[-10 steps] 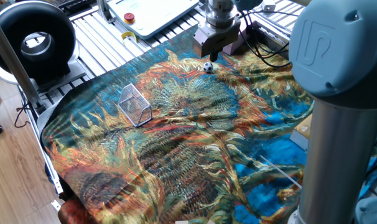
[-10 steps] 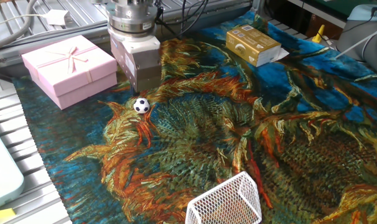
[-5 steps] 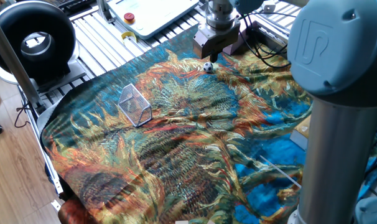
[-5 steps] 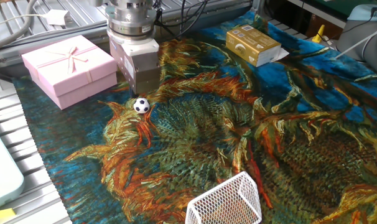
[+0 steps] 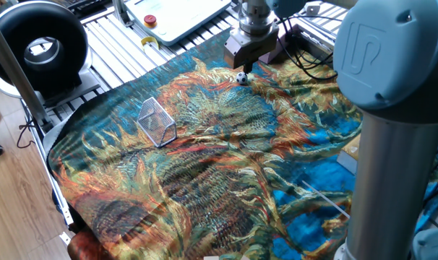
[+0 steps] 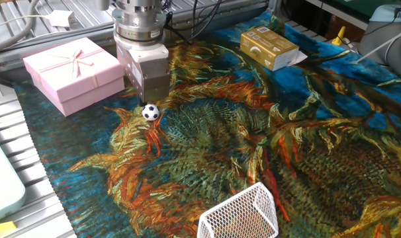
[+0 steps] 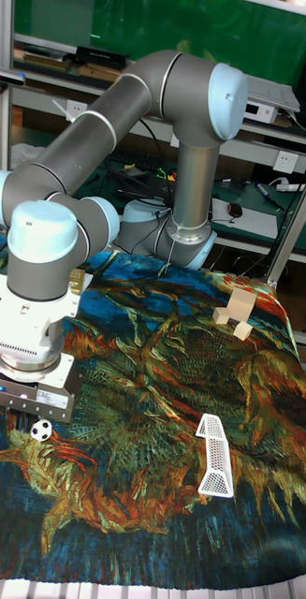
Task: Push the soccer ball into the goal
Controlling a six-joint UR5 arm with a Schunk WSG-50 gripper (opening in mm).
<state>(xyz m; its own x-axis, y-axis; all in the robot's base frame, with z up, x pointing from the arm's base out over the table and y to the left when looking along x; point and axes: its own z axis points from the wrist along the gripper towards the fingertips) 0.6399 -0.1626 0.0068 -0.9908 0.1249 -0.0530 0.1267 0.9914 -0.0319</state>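
Note:
The soccer ball (image 5: pixel 241 78) (image 6: pixel 150 112) (image 7: pixel 41 430) is a tiny black-and-white ball resting on the patterned cloth near its far edge. My gripper (image 5: pixel 247 66) (image 6: pixel 157 96) (image 7: pixel 29 412) hangs directly behind the ball, a small gap away, with its fingers pointing down close to the cloth. The fingers look pressed together with nothing between them. The goal (image 5: pixel 157 122) (image 6: pixel 240 213) (image 7: pixel 214 456), a small white wire-mesh wedge, stands on the cloth well away from the ball, on the opposite side from the gripper.
A pink gift box (image 6: pixel 73 73) sits beside the gripper. A tan cardboard box (image 6: pixel 268 47) and wooden blocks (image 7: pixel 235 314) lie on the cloth's far parts. The arm's grey column (image 5: pixel 392 144) rises at the right. A black ring-shaped device (image 5: pixel 38 47) stands off the cloth.
The gripper has stayed almost still behind the ball. The ball and the goal have stayed where they were.

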